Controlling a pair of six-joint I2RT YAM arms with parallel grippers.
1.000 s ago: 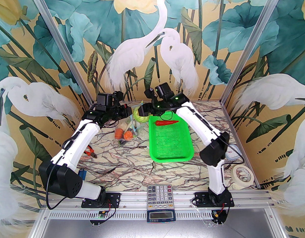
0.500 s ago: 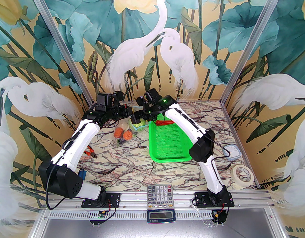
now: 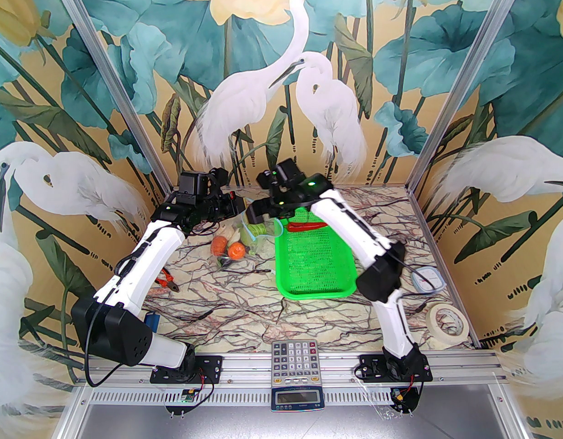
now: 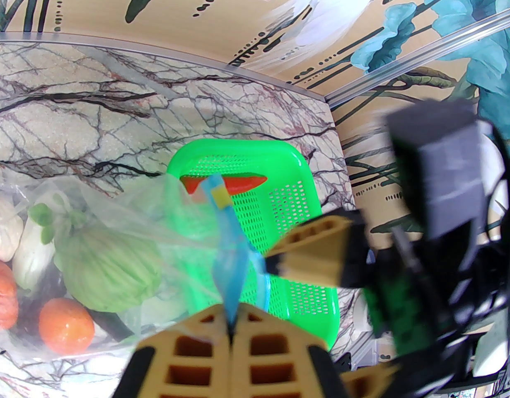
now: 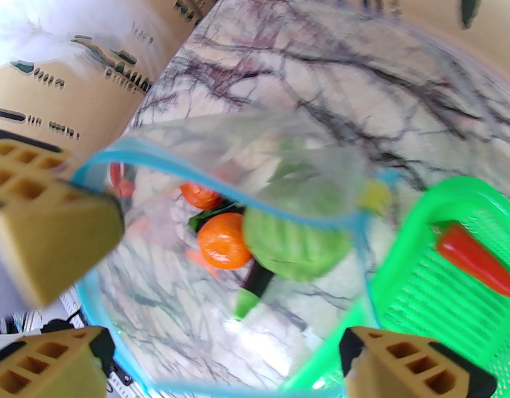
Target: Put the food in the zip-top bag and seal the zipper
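Note:
The clear zip-top bag (image 3: 231, 245) hangs at the back of the table, left of the green basket. My left gripper (image 4: 230, 326) is shut on its light-blue zipper (image 4: 232, 239) and holds the mouth up. In the bag lie the green cabbage (image 5: 296, 247), tomatoes (image 5: 223, 247), a dark eggplant (image 5: 259, 280), napa cabbage (image 4: 33, 247) and a pale bulb (image 4: 2, 226). My right gripper (image 5: 234, 367) hovers open just above the bag's mouth with nothing between its fingers. The red chili (image 3: 304, 226) lies at the far end of the basket.
The green mesh basket (image 3: 315, 272) takes up the table's middle right. Orange-handled pliers (image 3: 168, 281) lie near the left arm. A calculator (image 3: 294, 364) sits at the front edge. A tape roll (image 3: 447, 320) and a small white-blue box (image 3: 428, 281) are at the right.
My right gripper opened and the green cabbage dropped from it into the bag. The right arm swung left over the bag's mouth, then drew back a little. The left arm stayed still.

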